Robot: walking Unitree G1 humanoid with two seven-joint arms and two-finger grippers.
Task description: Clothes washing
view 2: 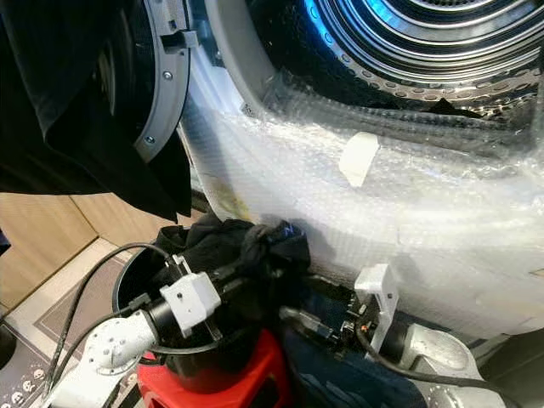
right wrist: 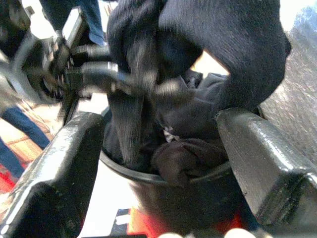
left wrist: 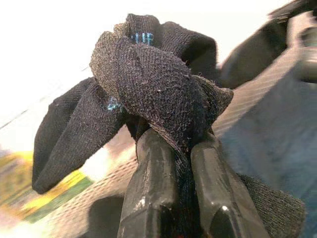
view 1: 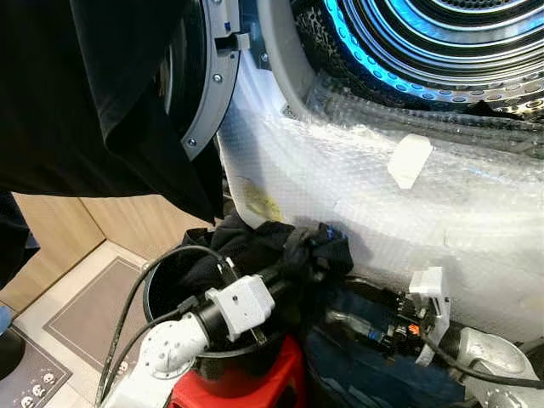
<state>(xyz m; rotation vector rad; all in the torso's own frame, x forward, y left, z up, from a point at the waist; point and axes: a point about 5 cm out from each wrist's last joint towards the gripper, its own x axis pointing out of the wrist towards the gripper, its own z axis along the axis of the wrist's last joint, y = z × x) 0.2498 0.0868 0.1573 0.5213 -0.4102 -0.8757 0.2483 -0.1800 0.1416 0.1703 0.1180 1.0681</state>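
left claw [left wrist: 181, 163] pinched on a bunched black sock [left wrist: 158, 84] | lifted above the black bucket [view 1: 170, 293] | right claw [right wrist: 158, 163] spread wide, facing the bucket's dark clothes [right wrist: 185, 148] | soft, light, limp knit (likely to snag) | grip the thick folds

The left gripper [left wrist: 181, 163] pinches a dark sock [left wrist: 153, 84], apparently bunched.
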